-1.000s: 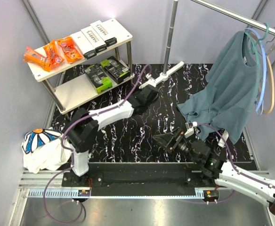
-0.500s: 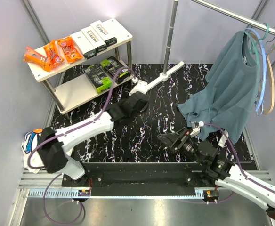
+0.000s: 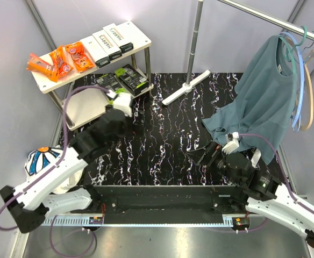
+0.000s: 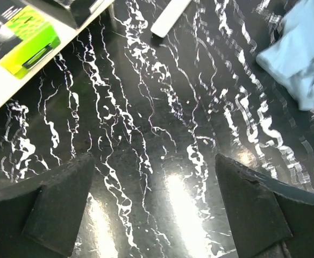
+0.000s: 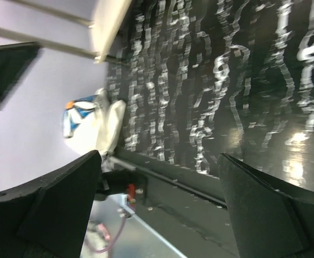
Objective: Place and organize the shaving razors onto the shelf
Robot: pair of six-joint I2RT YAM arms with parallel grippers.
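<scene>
The shelf (image 3: pixel 138 35) stands at the back left. Its upper board carries orange razor packets (image 3: pixel 57 59) and white boxes (image 3: pixel 111 40). Black-and-green packs (image 3: pixel 133 78) lie on the lower board (image 3: pixel 84 107), partly hidden behind my left wrist. My left gripper (image 3: pixel 129 119) hovers over the black marble mat just in front of the lower board, open and empty. In the left wrist view, a green pack (image 4: pixel 22 29) lies on the shelf at the upper left. The right gripper (image 3: pixel 205 156) (image 5: pixel 159 158) is raised at the front right, open, with nothing in it.
A white T-shaped rack foot (image 3: pixel 186 87) lies on the mat (image 3: pixel 162 140) below the metal pole (image 3: pixel 196 37). A blue-grey shirt (image 3: pixel 259 102) hangs from the rail at the right, reaching the mat. A daisy-print cloth (image 3: pixel 47 166) lies at the front left.
My left arm has drawn back leftward from beside the rack foot to the front of the shelf, and its jaws have opened. The right arm has pulled back a little to the right.
</scene>
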